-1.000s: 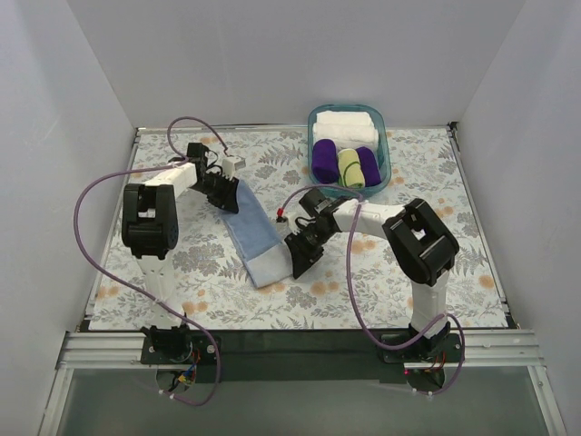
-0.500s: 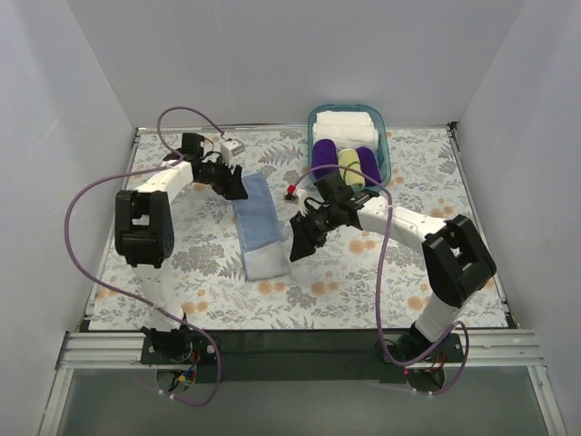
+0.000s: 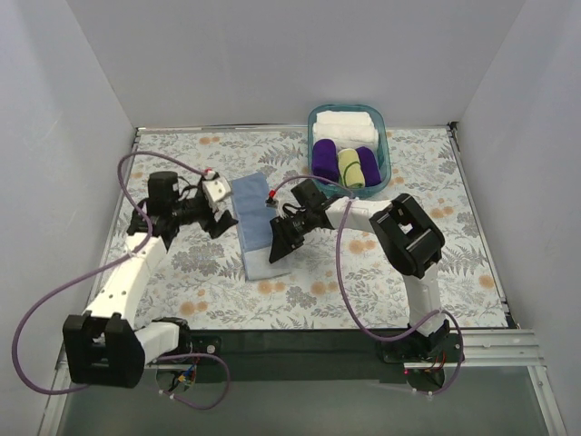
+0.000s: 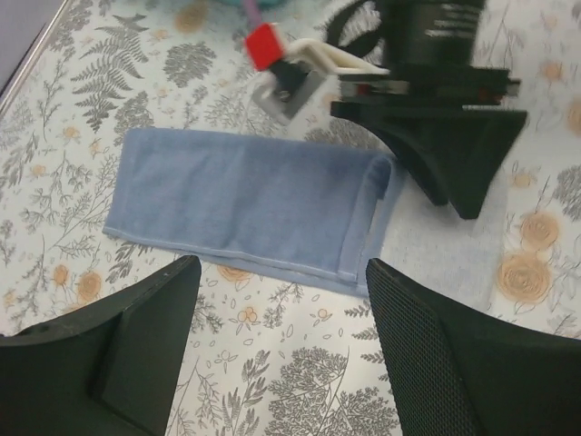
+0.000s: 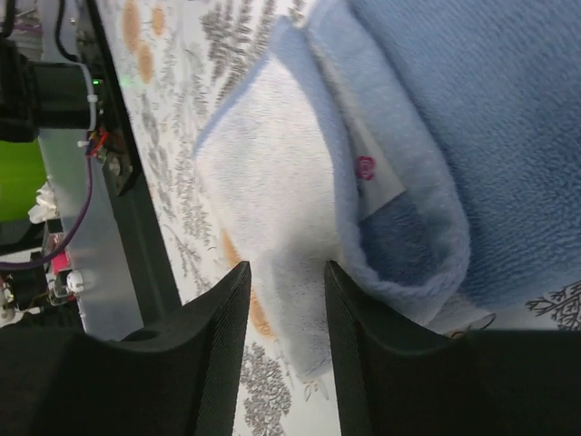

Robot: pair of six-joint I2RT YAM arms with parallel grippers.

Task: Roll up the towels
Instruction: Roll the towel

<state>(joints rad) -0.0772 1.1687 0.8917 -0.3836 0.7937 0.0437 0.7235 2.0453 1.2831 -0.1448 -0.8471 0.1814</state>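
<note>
- From overhead I see the plain light blue cloth hand towel [image 3: 256,218] lying flat near the middle of the floral-patterned table [image 3: 182,263]. Its length runs from 12 to 6 o'clock.
- The far part is a deeper blue doubled layer, and the near end is a paler single layer. At the fold between them is a small white label [image 5: 368,177] with a pink mark.
- My left claw [image 3: 221,221] is at 9 o'clock of the towel, just beside its long edge. Its wrist view shows the fingers [image 4: 127,345] spread wide above the table, with nothing between them.
- My right claw [image 3: 278,247] is at 3 o'clock of the towel's near end, tips over the pale layer. Its fingers [image 5: 204,363] are parted by a narrow gap, with pale cloth showing between them. I cannot tell whether they touch it.
- At 1 o'clock from the blue towel stands a teal plastic basket [image 3: 385,136].
- In the basket, the pale yellow-green rolled cloth towel [image 3: 349,168] lies between two deep purple rolls [image 3: 324,156]. White folded towels [image 3: 345,124] lie at its far end.
</note>
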